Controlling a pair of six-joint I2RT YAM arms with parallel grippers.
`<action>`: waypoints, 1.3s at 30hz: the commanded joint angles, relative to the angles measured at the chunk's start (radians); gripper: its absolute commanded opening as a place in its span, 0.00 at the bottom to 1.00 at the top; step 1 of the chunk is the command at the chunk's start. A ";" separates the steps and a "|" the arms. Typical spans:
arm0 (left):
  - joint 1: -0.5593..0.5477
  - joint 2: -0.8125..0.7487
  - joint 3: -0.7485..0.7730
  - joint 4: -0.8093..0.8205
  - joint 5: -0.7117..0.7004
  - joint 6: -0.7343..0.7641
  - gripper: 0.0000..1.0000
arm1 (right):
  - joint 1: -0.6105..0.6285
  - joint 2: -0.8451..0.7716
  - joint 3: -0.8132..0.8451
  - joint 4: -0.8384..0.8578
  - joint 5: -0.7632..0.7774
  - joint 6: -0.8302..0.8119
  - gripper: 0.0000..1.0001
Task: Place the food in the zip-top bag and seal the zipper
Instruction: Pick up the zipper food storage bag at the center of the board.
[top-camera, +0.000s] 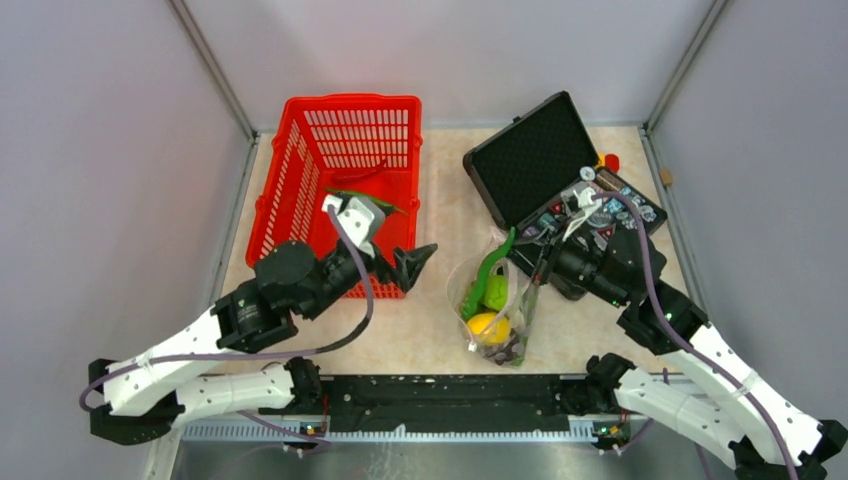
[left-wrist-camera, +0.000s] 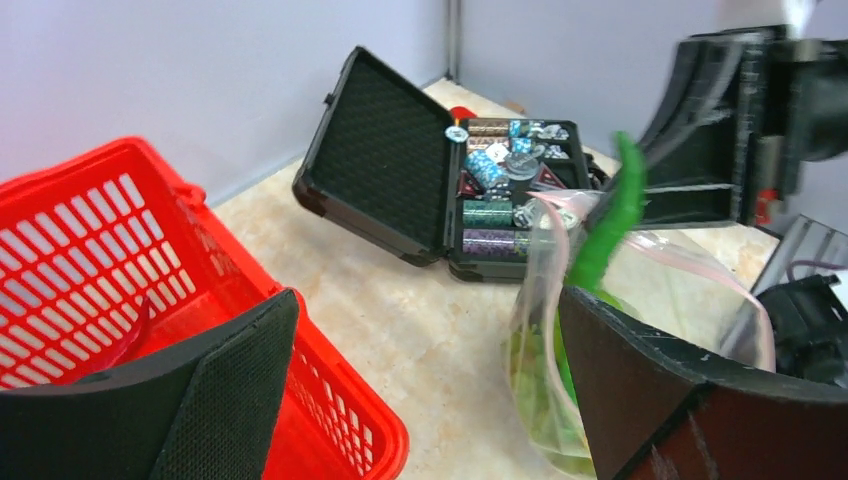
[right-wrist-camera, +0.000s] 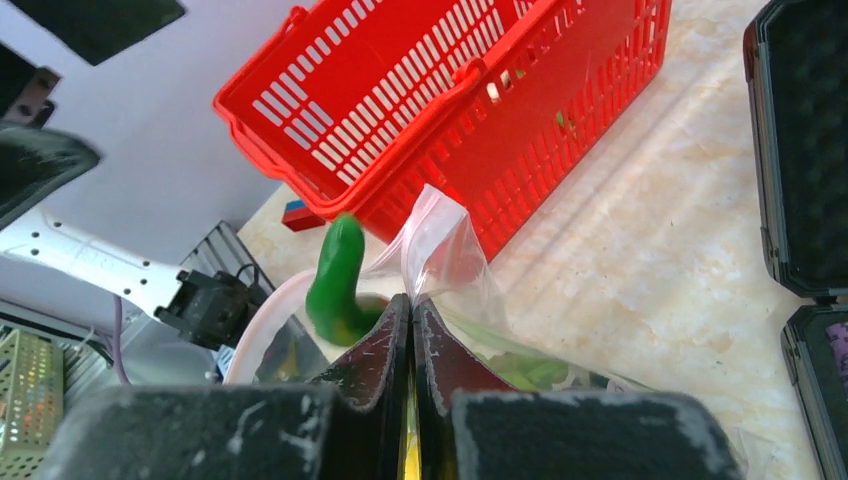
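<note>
On the tabletop (top-camera: 430, 335), just right of the left claw (top-camera: 413, 264), the clear dotted zip-top plastic bag (top-camera: 460, 295) stands open with a yellow toy lemon (top-camera: 487, 326), a green lime (top-camera: 497, 292) and a long green chili pepper inside. The right claw (top-camera: 540, 272) pinches its far rim.

From the left wrist, the left claw (left-wrist-camera: 425, 300) gapes wide, holding nothing. The bag (left-wrist-camera: 540, 350) sits by its right finger.

From the right wrist, the right claw (right-wrist-camera: 412, 305) is clamped on the bag's edge (right-wrist-camera: 435, 235), with the chili pepper to its left and the red plastic basket (right-wrist-camera: 450, 100) beyond.

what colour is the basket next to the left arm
Red; the basket shows best in the top external view.
</note>
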 joint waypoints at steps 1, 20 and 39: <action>0.106 0.084 0.044 -0.085 0.106 -0.157 0.98 | -0.006 -0.029 0.014 0.187 -0.012 0.027 0.00; 0.167 0.279 0.155 -0.246 0.479 -0.202 0.83 | -0.006 -0.022 0.036 0.150 0.057 0.049 0.00; 0.167 0.409 0.203 -0.266 0.504 -0.207 0.01 | -0.006 -0.042 0.034 0.152 0.012 0.033 0.00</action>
